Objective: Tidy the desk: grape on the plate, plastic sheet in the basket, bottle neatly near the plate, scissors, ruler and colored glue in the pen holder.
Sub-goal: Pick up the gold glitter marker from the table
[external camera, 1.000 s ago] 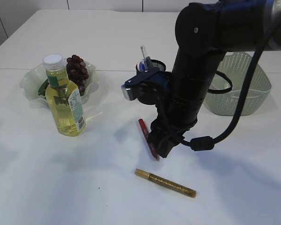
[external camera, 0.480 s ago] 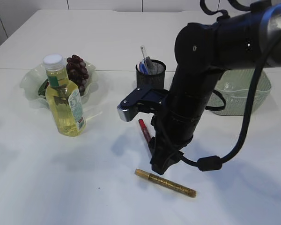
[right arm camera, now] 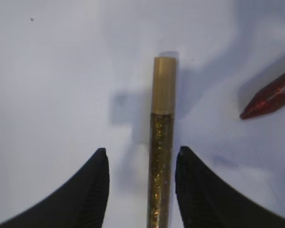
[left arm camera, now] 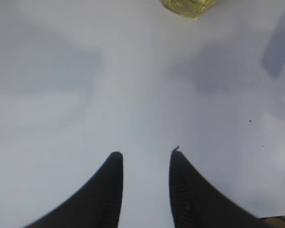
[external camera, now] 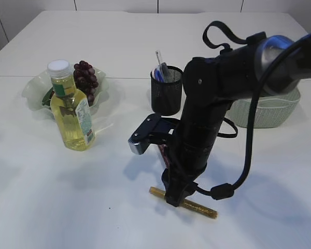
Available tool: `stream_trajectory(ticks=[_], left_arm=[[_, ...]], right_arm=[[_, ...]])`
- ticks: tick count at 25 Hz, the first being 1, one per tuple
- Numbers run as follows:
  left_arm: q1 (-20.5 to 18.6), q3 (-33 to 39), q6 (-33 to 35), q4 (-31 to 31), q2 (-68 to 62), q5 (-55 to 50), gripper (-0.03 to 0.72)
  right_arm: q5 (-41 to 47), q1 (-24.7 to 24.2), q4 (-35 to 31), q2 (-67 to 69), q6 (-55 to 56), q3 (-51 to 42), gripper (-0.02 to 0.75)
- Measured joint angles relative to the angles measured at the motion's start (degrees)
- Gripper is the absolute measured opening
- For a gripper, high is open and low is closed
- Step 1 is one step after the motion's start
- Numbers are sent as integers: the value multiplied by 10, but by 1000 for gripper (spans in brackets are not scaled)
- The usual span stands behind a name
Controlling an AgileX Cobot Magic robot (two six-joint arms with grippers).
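Straddling the gold glue (right arm camera: 161,156), the right end effector (right arm camera: 141,164) is seen with its jaws spread and nothing gripped: one finger stands on each side of the stick, which lies flat on the counter (external camera: 67,207) between them, its capped end pointing ahead of the fingertips. For a sound pick, the stick should be kept centred in the gap and the fingers lowered until they nearly touch the counter before they are closed, so that it is not rolled or nudged aside. A red glue (right arm camera: 270,95) lies ahead and to the right, apart from the gold one, and should be left undisturbed.

The left end effector (left arm camera: 145,154) is parted and empty above bare counter, with the bottle (external camera: 71,111) ahead of it.

Counted: two glue sticks, one bottle, one plate (external camera: 33,88) holding one grape bunch (external camera: 86,80), one pen holder (external camera: 167,93), one basket (external camera: 269,111).
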State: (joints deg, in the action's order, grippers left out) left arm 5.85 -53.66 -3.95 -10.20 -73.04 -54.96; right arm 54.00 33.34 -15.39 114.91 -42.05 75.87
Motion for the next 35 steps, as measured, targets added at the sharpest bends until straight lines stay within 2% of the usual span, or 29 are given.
stream_trajectory(ticks=[8,21,29,35], left_arm=[[0,0,0,0,0,0,246],[0,0,0,-1,0,0,246],[0,0,0,-1,0,0,246],[0,0,0,-1,0,0,246]], right_arm=[[-51,0,4,27,-14,0,377],[-55,0,12,45,-15,0,377],[-55,0,17,45,-14,0,277],[-55,0,17,45,-13,0,258]])
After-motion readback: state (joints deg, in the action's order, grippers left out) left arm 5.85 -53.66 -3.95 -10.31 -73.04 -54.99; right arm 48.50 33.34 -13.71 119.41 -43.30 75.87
